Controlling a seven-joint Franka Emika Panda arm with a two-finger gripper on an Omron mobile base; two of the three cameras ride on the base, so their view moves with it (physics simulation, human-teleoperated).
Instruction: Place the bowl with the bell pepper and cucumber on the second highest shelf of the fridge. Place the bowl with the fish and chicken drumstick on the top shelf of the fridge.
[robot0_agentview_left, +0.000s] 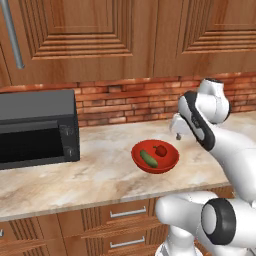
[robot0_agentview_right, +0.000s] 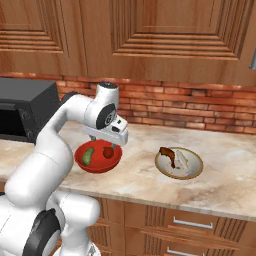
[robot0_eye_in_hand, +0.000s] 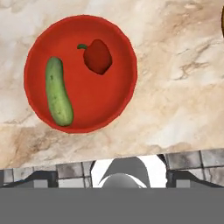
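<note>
A red bowl (robot0_agentview_left: 168, 158) (robot0_agentview_right: 98, 164) (robot0_eye_in_hand: 96, 96) sits on the marble counter, holding a green cucumber (robot0_agentview_left: 148, 158) (robot0_agentview_right: 88, 156) (robot0_eye_in_hand: 58, 91) and a red bell pepper (robot0_agentview_left: 160, 150) (robot0_agentview_right: 108, 152) (robot0_eye_in_hand: 98, 56). To its right stands a tan bowl (robot0_agentview_right: 195, 172) with a brown chicken drumstick (robot0_agentview_right: 167, 155) and a pale fish (robot0_agentview_right: 183, 161). My gripper (robot0_agentview_left: 178, 135) (robot0_agentview_right: 107, 143) hangs open well above the counter, toward the front side of the red bowl, pointing down, with nothing in it. The fridge is out of view.
A black microwave (robot0_agentview_left: 37, 127) (robot0_agentview_right: 25, 107) stands on the counter at the left. A brick backsplash (robot0_agentview_left: 125, 102) and wooden wall cabinets (robot0_agentview_right: 170, 35) rise behind. Drawers (robot0_agentview_left: 127, 212) run below the counter's front edge.
</note>
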